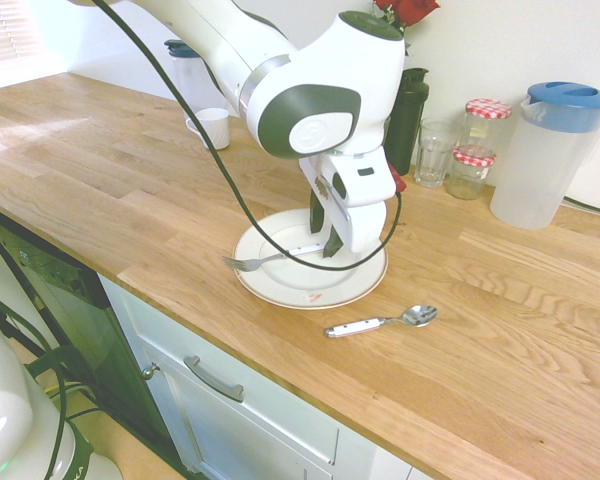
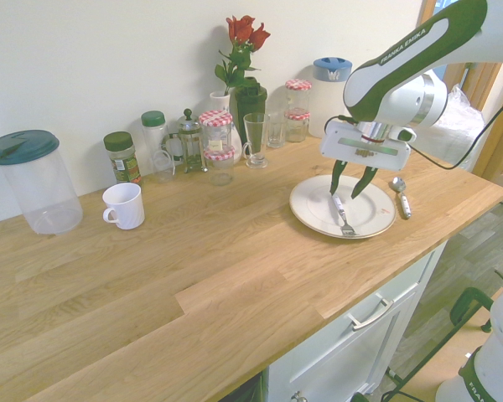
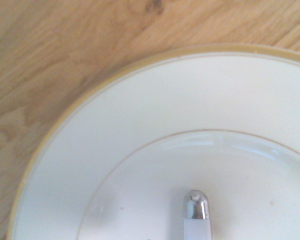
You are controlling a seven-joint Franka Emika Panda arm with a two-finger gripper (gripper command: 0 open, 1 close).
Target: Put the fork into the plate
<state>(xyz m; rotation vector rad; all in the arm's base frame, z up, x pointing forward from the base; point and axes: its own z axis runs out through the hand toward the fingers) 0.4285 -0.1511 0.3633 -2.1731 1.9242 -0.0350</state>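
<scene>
Fork (image 1: 274, 258) looks slim and silver, with a whitish handle.

silver metal fork with whitish handle (image 2: 343, 213) | lying in plate, tines at rim | round white china plate (image 1: 306, 288) | flat on worktop (image 1: 180, 240)

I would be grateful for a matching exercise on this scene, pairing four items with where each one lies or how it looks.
1. fork
2. spoon
3. mug
4. tall pitcher by the jars

A. white, with its handle to one side, standing on the counter
B. lying on the plate, tines reaching the rim
C. topped with a blue lid
D. lying on the counter beside the plate

Right pairs: 1-B, 2-D, 3-A, 4-C
</scene>
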